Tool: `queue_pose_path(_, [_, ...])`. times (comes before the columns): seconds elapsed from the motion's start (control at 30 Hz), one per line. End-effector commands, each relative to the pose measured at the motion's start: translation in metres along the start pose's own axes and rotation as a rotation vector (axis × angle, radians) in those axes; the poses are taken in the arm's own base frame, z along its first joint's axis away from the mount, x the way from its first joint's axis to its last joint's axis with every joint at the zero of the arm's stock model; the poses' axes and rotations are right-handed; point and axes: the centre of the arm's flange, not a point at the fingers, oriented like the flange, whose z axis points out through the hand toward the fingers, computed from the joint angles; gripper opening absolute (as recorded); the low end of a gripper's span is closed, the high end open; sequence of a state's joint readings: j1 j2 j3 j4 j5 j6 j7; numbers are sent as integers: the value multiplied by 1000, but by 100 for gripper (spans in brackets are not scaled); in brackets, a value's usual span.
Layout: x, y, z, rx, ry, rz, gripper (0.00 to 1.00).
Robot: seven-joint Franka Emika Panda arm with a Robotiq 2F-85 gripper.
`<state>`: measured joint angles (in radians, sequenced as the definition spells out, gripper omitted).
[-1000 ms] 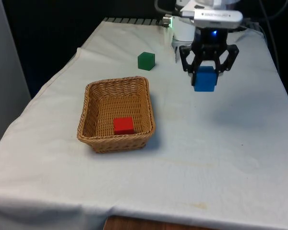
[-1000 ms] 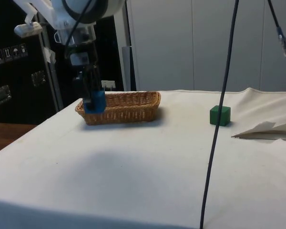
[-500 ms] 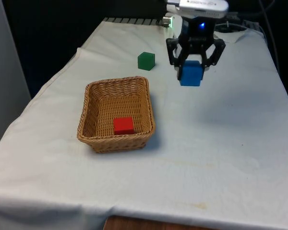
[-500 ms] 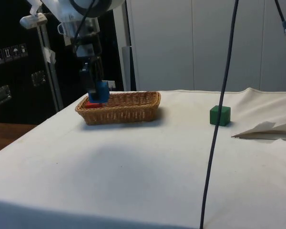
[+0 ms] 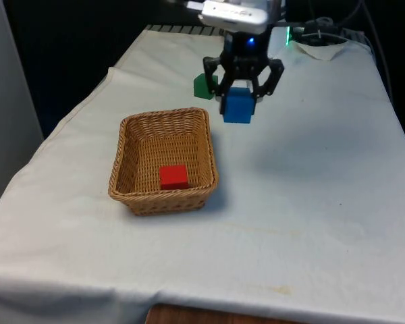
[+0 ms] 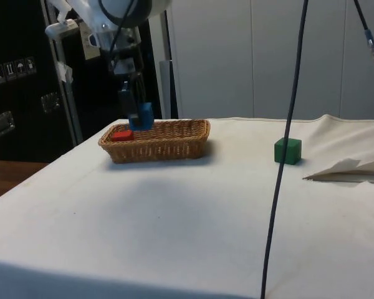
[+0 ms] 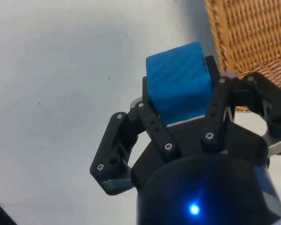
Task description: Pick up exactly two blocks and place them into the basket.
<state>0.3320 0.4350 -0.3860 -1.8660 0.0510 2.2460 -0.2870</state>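
Your pincer (image 5: 239, 101) is clamped on the blue block (image 5: 237, 106), holding it in the air above the white cloth (image 5: 310, 175), clear of the table. The wicker basket (image 5: 131, 177) sits below it and toward the front view's left, its near rim just beside the pincer in the wrist view (image 7: 253, 42), with a red block (image 5: 173, 177) lying inside. The green block (image 5: 201, 86) stands on the cloth well behind the pincer, partly hidden by a finger. Some crumpled white paper (image 6: 346, 171) lies well apart from it, beyond the green block in the side view.

no readable text or numbers, only handling-symbol labels on the black case
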Motion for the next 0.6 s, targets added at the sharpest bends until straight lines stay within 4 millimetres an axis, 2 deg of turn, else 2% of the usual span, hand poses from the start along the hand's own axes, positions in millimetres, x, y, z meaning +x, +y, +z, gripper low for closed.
queue_pose_path(0.0, [-1, 6, 3, 2, 7, -2, 1])
queue_pose_path(0.1, [-4, 19, 10, -1, 7, -3, 1])
queue_pose_path(0.17, [-3, 18, 9, -7, -2, -1, 1])
queue_pose_path(0.2, [-5, 27, 13, 0, 9, -2, 1])
queue_pose_path(0.37, [-8, 43, 22, 13, 25, 0, 1])
queue_pose_path(0.47, [-8, 44, 23, 12, 20, 1, 1])
queue_pose_path(0.57, [-9, 54, 31, 33, 44, 2, 1])
